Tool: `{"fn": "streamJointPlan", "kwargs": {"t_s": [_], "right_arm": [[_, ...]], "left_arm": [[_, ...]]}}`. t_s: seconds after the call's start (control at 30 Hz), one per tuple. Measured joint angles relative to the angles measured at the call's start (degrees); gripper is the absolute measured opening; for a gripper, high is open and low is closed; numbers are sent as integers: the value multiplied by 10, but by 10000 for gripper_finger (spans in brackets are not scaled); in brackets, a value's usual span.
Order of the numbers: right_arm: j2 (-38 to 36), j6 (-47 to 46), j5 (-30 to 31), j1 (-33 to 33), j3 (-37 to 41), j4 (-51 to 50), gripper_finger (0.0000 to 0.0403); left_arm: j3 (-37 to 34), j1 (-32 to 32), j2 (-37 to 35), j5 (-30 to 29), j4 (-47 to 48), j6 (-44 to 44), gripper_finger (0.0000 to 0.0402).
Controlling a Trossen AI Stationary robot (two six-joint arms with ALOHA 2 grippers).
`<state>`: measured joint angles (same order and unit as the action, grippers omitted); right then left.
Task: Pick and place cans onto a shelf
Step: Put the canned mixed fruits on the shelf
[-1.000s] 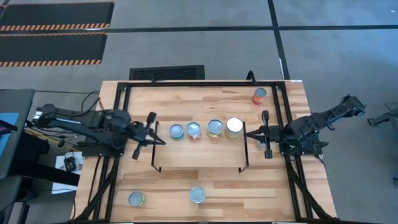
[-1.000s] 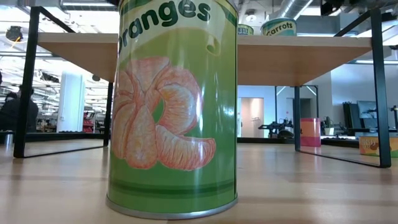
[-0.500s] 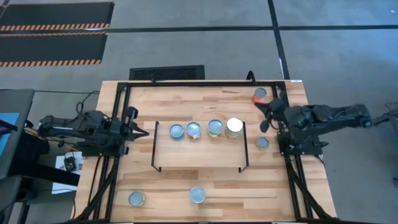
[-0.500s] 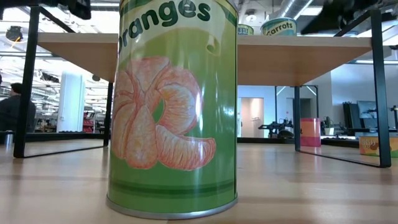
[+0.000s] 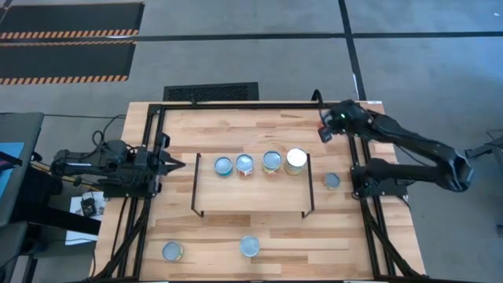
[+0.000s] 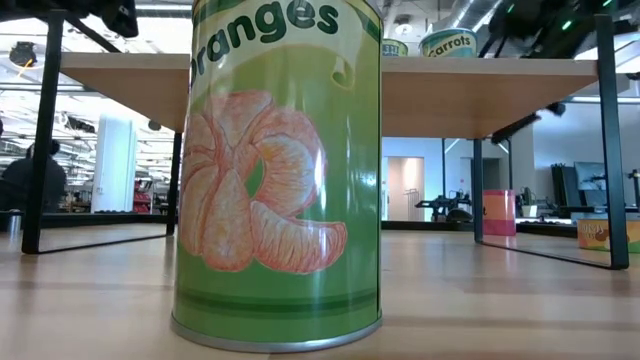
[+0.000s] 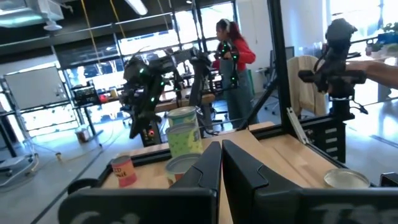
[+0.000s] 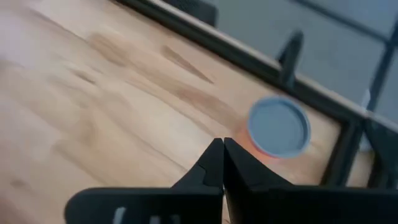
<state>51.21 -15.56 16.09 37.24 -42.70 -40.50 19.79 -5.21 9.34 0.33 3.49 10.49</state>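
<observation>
A: Where do the cans stand?

B: Four sit in a row on the shelf [image 5: 251, 189], along its far edge: a blue-rimmed can [image 5: 223, 166], then a red-and-white can [image 5: 244, 164], a green-rimmed can [image 5: 271, 162], and a pale-topped can [image 5: 296, 160] at the right end. They stand close together, side by side.

A: And the others?

B: On the wooden surface [image 5: 259, 126] itself. An orange-red can [image 5: 325, 125] stands near the far right corner. A small grey-topped can [image 5: 332, 181] is just right of the shelf. Two more are near the front edge: one at the left [image 5: 172, 251], and the oranges can [image 5: 249, 246] near the middle, which fills the low view [image 6: 278, 170].

A: What is the right pincer doing?

B: The right pincer [image 5: 324, 130] is over the far right corner, above the orange-red can. In its wrist view the two fingers [image 8: 214, 165] lie pressed together, holding nothing, with that can's silver top [image 8: 278, 126] just beyond their tips.

A: The left one?

B: The left pincer [image 5: 174, 165] hangs at the left edge of the surface, left of the shelf and apart from it, pointing toward the row. Its fingers [image 7: 208, 165] are also closed together and empty.

A: Anyone in the room?

B: A person in a red top [image 7: 231, 53] stands far behind the surface.
</observation>
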Motion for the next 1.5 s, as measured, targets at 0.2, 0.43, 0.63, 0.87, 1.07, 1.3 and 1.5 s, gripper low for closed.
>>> {"fn": "streamJointPlan", "kwargs": {"t_s": [0.2, 0.43, 0.63, 0.87, 1.07, 1.3, 1.5], "right_arm": [[95, -24, -22, 68, 0, 33, 69], [168, -25, -22, 101, 0, 101, 139], [210, -20, -11, 122, 0, 129, 183], [256, -9, -5, 122, 0, 150, 169], [273, 7, 23, 118, -2, 154, 103], [222, 35, 33, 94, 1, 132, 11], [139, 36, 37, 75, -15, 89, 8]], "left_arm": [[0, 0, 0, -11, 0, 2, 4], [0, 0, 0, -12, 0, 2, 4], [0, 0, 0, -12, 1, 4, 4], [0, 0, 0, -12, 2, 4, 4], [0, 0, 0, -12, 3, 4, 4], [0, 0, 0, -27, 7, 4, 4], [0, 0, 0, -63, 9, -2, 4]]}}
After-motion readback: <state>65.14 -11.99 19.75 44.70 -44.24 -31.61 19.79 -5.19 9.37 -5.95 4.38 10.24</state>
